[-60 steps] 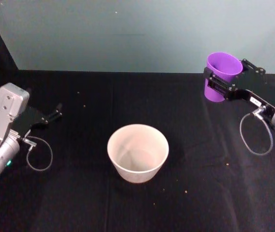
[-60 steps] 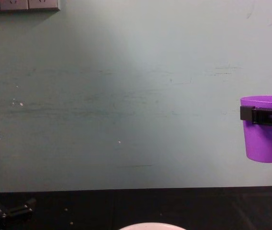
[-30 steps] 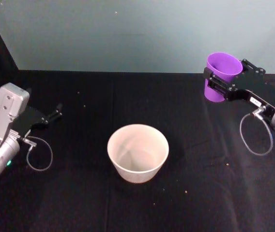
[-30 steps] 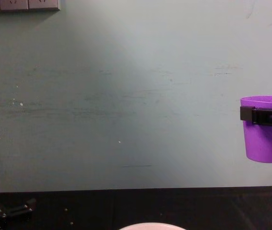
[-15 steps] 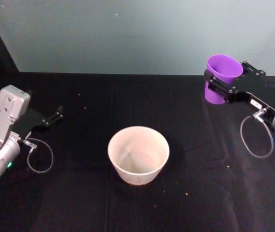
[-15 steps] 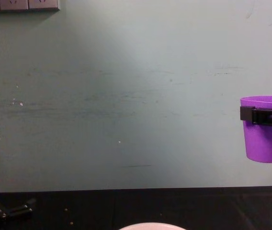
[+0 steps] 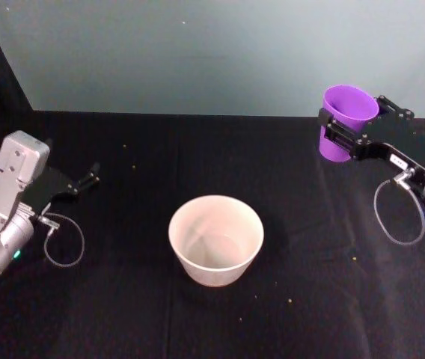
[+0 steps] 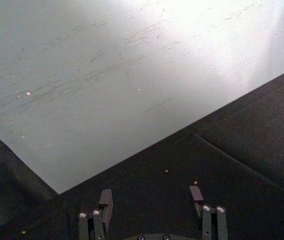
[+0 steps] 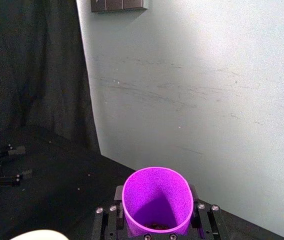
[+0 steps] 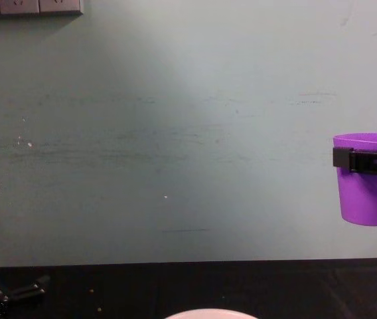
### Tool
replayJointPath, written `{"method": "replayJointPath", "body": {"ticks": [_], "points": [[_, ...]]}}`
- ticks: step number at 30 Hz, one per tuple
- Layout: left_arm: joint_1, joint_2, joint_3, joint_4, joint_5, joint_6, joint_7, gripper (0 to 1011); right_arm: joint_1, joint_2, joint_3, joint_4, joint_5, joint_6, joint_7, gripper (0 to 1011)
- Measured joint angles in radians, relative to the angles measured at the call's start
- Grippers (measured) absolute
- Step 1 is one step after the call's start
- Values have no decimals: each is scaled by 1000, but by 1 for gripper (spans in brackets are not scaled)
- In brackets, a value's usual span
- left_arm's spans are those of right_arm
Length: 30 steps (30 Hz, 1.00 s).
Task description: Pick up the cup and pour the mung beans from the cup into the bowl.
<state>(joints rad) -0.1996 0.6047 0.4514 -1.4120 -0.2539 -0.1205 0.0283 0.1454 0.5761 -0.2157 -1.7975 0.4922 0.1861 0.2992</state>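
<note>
I see the right gripper (image 7: 361, 123) pinching the cup (image 7: 345, 112) just under its rim. The cup is upright and clear of the table (image 7: 197, 149), at two o'clock from the bowl (image 7: 216, 239). A few mung beans (image 9: 154, 226) lie in its bottom. The left gripper (image 7: 87, 179), fingers spread, rests parked at nine o'clock from the bowl.

Bowl (image 10: 205, 312) cut off, beans (image 9: 157, 226) barely legible
In the chest view the lower edge leaves just a sliver of the bowl's rim, and the cup (image 10: 368, 199) runs off the right edge. Deep in the cup the beans are a small dark patch, their amount unreadable.
</note>
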Motion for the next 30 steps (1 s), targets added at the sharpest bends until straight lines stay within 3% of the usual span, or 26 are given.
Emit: {"method": "replayJointPath", "body": {"ticks": [30], "points": [[0, 0, 0, 0, 0, 0, 0, 1000, 0, 0, 0, 0, 0, 0, 0, 723]]}}
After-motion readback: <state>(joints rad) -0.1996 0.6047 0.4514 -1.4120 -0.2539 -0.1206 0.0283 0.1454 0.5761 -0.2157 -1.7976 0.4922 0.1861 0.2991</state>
